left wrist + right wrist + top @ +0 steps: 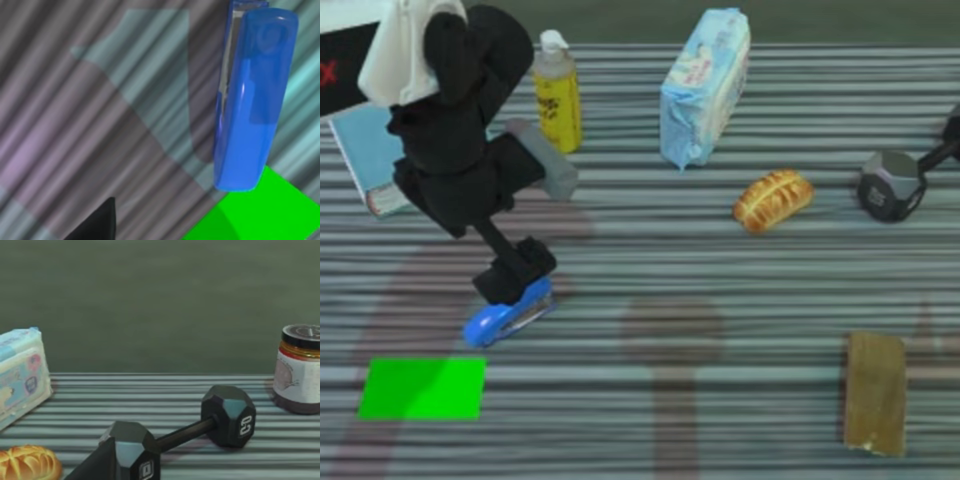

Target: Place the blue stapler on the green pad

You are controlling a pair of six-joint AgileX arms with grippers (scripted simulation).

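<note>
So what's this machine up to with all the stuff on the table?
The left gripper is down over the blue stapler at the table's left side. The green pad it's meant to go on lies just beside it, with nothing on it yet. The right arm isn't doing anything, parked near the dumbbell on the right.

You can read little here: the dumbbell (190, 440) has white digits on its far head that look like "20", turned sideways. The wipes pack (705, 85), yellow bottle (557, 95) and jar (299, 369) carry print you cannot make out.
</note>
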